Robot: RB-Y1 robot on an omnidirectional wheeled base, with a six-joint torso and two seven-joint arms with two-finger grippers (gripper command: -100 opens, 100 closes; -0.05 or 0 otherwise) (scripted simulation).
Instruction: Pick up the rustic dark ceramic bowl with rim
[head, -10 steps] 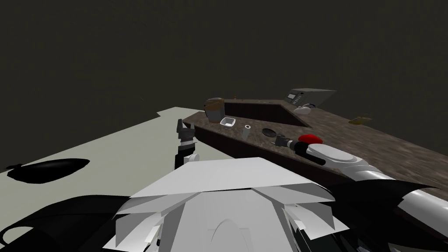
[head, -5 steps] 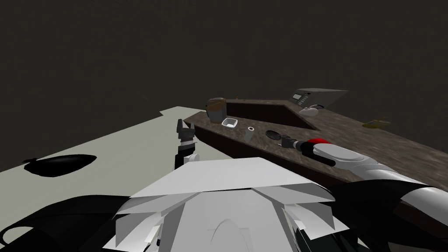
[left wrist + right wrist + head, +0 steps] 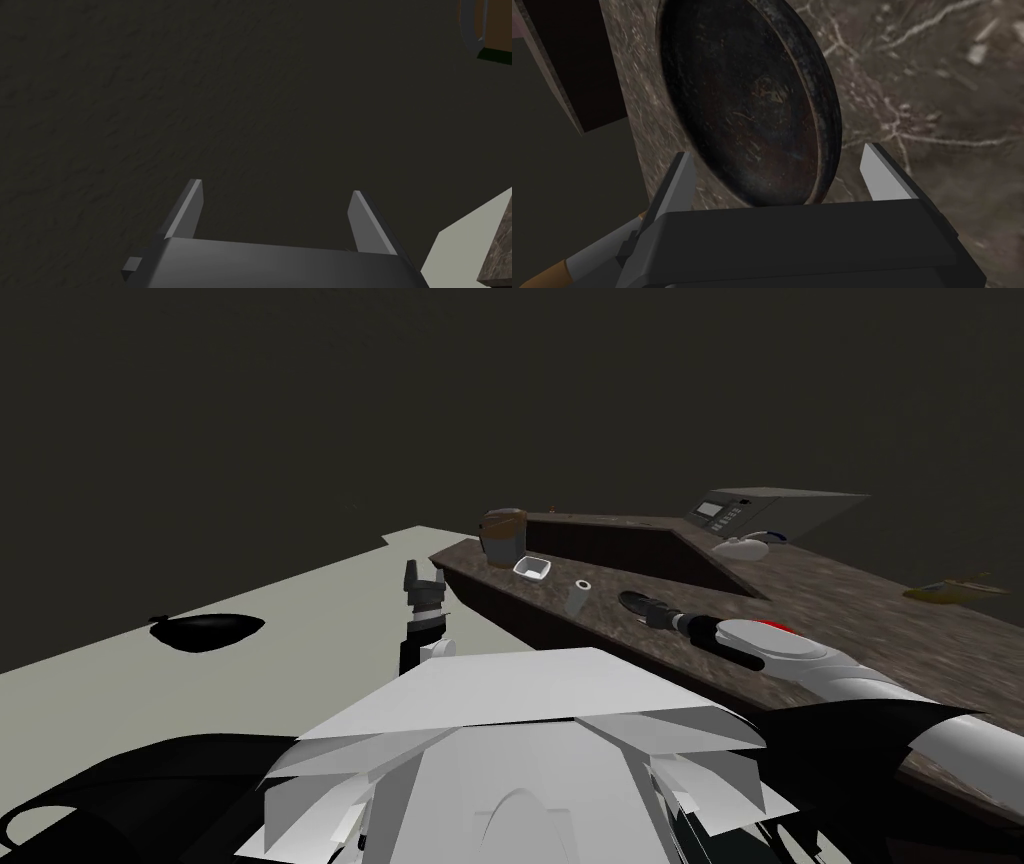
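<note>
Over the last second the whole head view has slid. The table and everything on it now sits further right, so the robot's head or base has turned and the things themselves have not moved. Relative to the table, the right end effector has advanced on the dark rimmed bowl. A gap showed between them a second ago; now its tip overlaps the bowl's near edge, and the forearm hides most of the red object. The white square dish and small grey cylinder keep their places beside the bowl. In the right wrist view the bowl lies flat on the mottled brown table; it is shallow and scuffed, with a raised rim. Its near rim sits between the fingers of the right end effector, close to the dark body. The fingers are spread wide and grip nothing; contact with the rim cannot be judged. The left end effector is off the table's end, fingers apart, empty. Judgement: the approach is nearly done, with closing and lifting still to do. A curved, shallow edge may slip forward out of the grip.
</note>
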